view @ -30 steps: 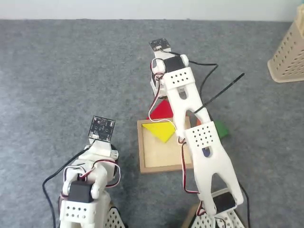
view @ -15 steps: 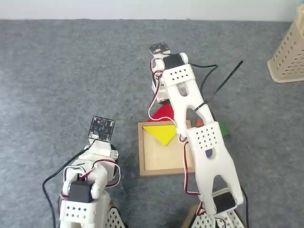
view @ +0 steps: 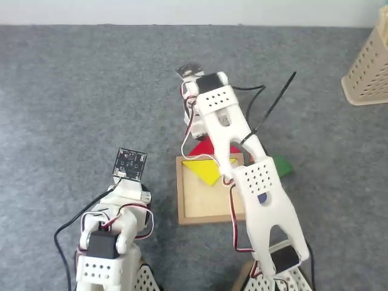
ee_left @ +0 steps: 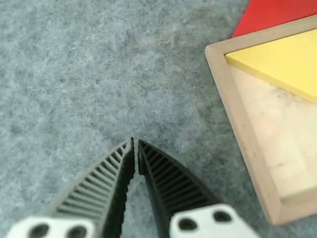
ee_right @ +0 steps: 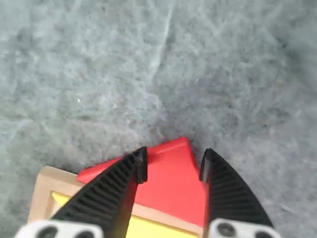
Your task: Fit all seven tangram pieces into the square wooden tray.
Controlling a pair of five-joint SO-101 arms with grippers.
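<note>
Tray (view: 182, 203) is the reference here, a square wooden one sitting on the grey carpet (view: 73, 91).

- Yellow piece (view: 206, 170): inside the tray, flat on its floor, up against the far rim. The rest of the tray floor is bare wood.
- Red piece (view: 201, 149): outside the tray, just past the far rim, one edge running along that rim. Can't tell if it lies flat on the carpet or is lifted a bit.
- Green piece (view: 282, 165): on the carpet off the tray's right side, level with the far corner, partly hidden under the right arm (view: 225, 115).
- Right claw (ee_right: 173, 157): beyond the tray's far rim, right at the corner of the red piece that points away from the tray. Grasping or released, can't tell from here.
- Left claw (ee_left: 134, 148): clenched, nothing in it, tips low over the carpet off the tray's left rim, clear of the wood.
- Left arm (view: 115, 236): folded back, off the tray's near-left corner.
- Beige slotted bin (view: 368, 63): well apart from the tray, far right.
</note>
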